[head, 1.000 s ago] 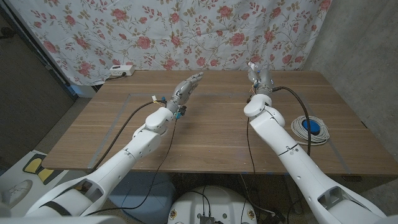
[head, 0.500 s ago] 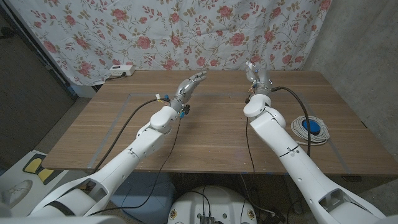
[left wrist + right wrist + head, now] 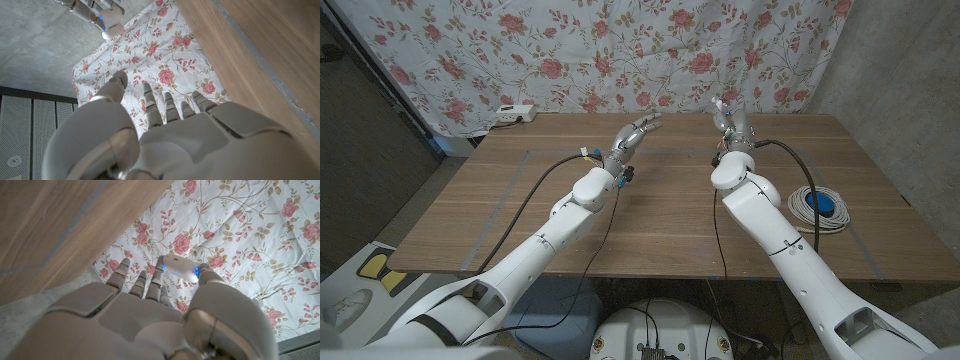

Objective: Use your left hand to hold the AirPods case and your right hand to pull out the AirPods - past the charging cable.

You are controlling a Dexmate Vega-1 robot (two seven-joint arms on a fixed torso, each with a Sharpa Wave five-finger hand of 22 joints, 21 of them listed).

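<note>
both arms reach over the wooden tabletop toward its far edge, where a rose-patterned cloth hangs as a backdrop. the left hand is raised above the far middle of the tabletop with its fingers spread apart and holding nothing; the left wrist view shows the palm side of this hand with its fingers fanned out against the cloth. the right hand is lifted near the far edge, a little to the right of the left one and apart from it. in the right wrist view this hand pinches a small white earbud case between its thumb and fingertips, with blue light showing at the points of contact. that case, with the same blue light, also shows in the left wrist view, held in the other hand's fingers. a coiled grey charging cable with a blue disc in its middle lies on the right side of the tabletop, well apart from both hands. a white power strip sits at the far left edge, just beside the cloth.
</note>
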